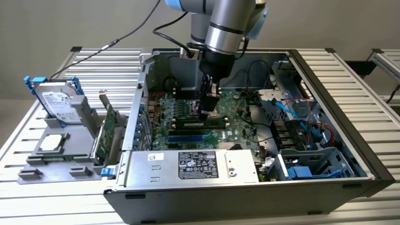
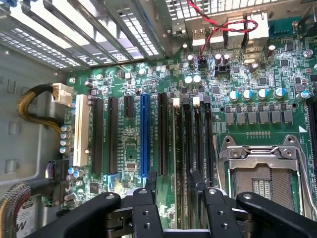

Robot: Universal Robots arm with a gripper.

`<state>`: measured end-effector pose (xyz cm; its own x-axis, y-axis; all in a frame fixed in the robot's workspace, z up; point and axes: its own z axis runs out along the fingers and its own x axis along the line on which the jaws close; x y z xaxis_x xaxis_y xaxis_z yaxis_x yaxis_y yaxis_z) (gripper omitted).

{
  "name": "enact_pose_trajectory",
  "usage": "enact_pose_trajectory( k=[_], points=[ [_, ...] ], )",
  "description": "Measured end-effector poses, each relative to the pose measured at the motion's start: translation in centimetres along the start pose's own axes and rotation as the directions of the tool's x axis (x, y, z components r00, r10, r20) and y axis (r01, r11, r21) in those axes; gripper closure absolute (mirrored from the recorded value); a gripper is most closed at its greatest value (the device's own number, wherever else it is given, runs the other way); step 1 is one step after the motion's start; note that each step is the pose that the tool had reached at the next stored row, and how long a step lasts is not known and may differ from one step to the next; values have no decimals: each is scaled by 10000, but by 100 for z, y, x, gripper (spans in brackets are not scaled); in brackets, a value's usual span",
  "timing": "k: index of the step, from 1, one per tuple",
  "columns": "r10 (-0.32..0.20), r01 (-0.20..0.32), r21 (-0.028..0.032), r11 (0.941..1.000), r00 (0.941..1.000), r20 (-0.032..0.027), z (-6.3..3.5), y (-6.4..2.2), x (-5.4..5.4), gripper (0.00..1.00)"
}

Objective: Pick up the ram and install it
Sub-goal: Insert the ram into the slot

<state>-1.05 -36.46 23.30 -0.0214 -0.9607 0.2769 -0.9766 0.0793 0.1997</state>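
Note:
The ram is a thin green stick seen edge-on, standing in one of the long black memory slots of the motherboard beside the processor socket. My gripper is open and straddles it. One black fingertip sits on each side, with green board showing in the gaps. In the exterior view the gripper points down at a slant inside the computer case, just above the ram on the motherboard.
Case walls and blue and red cables surround the motherboard. The power supply fills the case's front left. Left of the case a grey holder carries a hard drive and a bigger green expansion card.

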Motion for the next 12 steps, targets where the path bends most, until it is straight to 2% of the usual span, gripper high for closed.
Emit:
enact_pose_trajectory(
  k=[6,12],
  points=[
    [9,-10,-45,10000,10000,-99,-120,26,36,60],
    [-1,-1,-127,9999,9998,-177,-214,46,63,60]
  ],
)
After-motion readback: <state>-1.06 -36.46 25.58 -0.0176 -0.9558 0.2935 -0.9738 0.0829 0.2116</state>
